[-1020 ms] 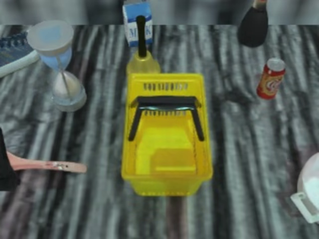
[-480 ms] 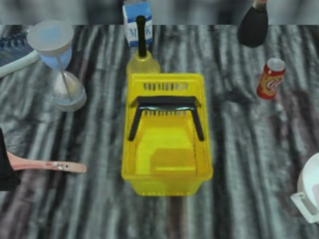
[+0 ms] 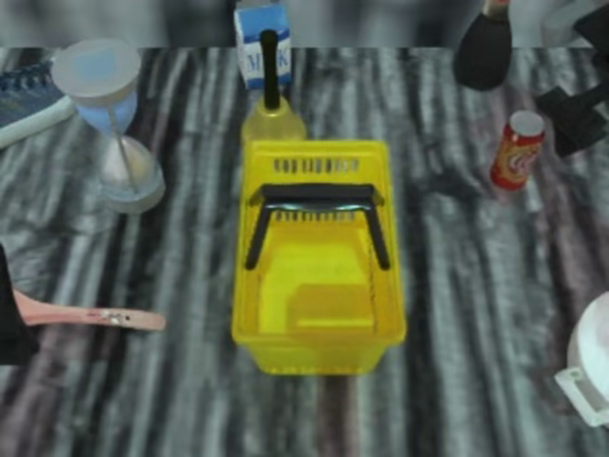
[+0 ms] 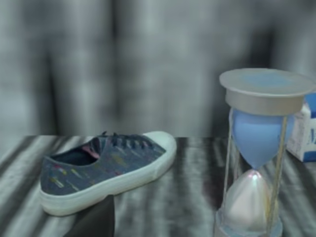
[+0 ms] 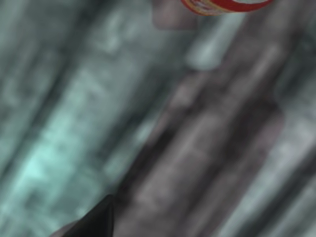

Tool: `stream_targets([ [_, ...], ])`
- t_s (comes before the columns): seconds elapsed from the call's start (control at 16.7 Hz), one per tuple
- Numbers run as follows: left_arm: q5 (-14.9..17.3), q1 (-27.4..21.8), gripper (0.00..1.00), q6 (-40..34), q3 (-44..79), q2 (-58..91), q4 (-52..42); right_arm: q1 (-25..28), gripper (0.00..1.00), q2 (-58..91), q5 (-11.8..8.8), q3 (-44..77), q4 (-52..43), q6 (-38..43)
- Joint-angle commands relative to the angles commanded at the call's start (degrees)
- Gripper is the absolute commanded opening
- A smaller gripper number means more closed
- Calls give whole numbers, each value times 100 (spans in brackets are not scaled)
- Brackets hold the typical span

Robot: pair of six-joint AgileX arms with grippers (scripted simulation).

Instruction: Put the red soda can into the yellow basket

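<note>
Top view: the yellow basket (image 3: 319, 255) stands at the table's centre, black handles folded across its far half; the red soda can (image 3: 517, 149) stands upright on the table (image 3: 457, 286) at far right, well apart from the basket; the right gripper (image 3: 574, 116) hangs just right of the can, not touching it – whether its fingers are spread or pressed together I cannot tell. A bell (image 3: 272, 105) and milk carton (image 3: 262, 43) sit beyond the basket; an hourglass (image 3: 114, 124) and a shoe (image 3: 29, 100) lie far left; a wooden brush handle (image 3: 90, 315) lies near left.

Left wrist view: shoe (image 4: 106, 170) and hourglass (image 4: 256, 153) side by side; the left arm sits parked at the left edge – finger state indeterminable.

Right wrist view: the can's (image 5: 224, 6) lower rim shows at the frame edge above the striped tabletop.
</note>
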Motion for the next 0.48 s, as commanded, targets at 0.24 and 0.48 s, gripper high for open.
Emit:
stream_targets([
  [0.24,0,0,100,0,0,0,0,117,100,1613,-77,1928,-670,-437],
  [0.48,0,0,100,0,0,0,0,208,100,2597,-148,3233,-1011,-731],
])
